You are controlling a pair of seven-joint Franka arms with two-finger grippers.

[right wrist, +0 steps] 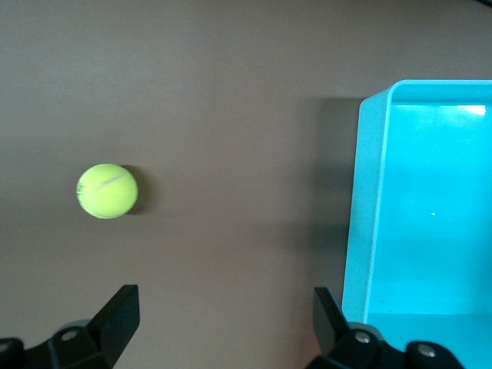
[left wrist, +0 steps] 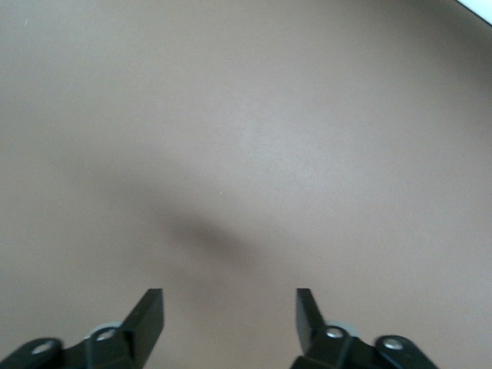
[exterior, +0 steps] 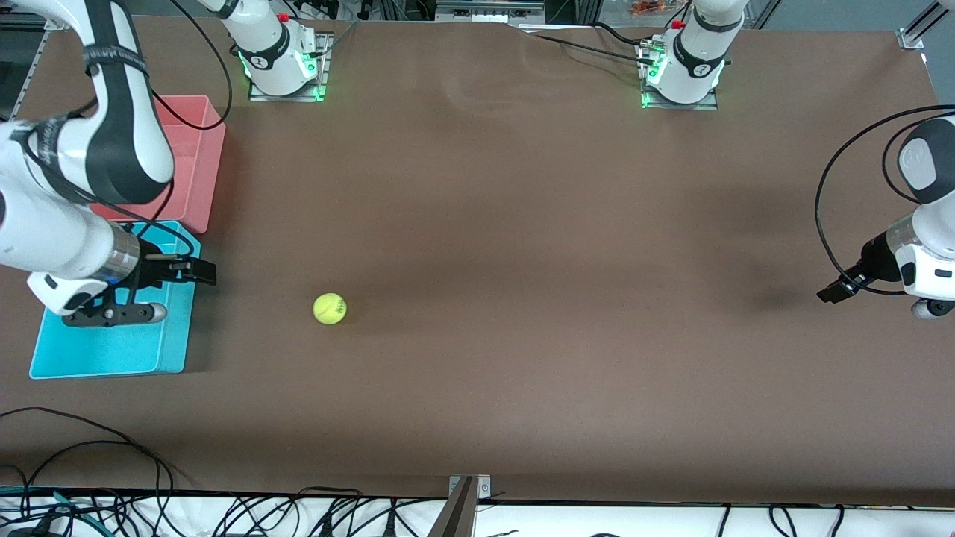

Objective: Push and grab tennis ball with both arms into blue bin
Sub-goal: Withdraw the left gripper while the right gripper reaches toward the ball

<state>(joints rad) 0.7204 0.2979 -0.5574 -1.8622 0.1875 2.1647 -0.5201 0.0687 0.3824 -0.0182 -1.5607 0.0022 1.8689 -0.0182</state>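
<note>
The tennis ball [exterior: 329, 308] [right wrist: 107, 191] lies on the brown table, a short way from the blue bin [exterior: 112, 350] [right wrist: 360, 200] toward the left arm's end. My right gripper [exterior: 203, 270] [right wrist: 223, 296] hangs open over the bin's edge that faces the ball, with nothing between its fingers. The bin holds nothing that I can see. My left gripper [exterior: 830, 292] [left wrist: 229, 296] hovers over bare table at the left arm's end, far from the ball. It is open and holds nothing.
A pink tub [exterior: 195, 149] stands right beside the blue bin, farther from the front camera, partly hidden by the right arm. Black cables [exterior: 89, 447] trail along the table's front edge, where a metal bracket [exterior: 466, 496] also sits.
</note>
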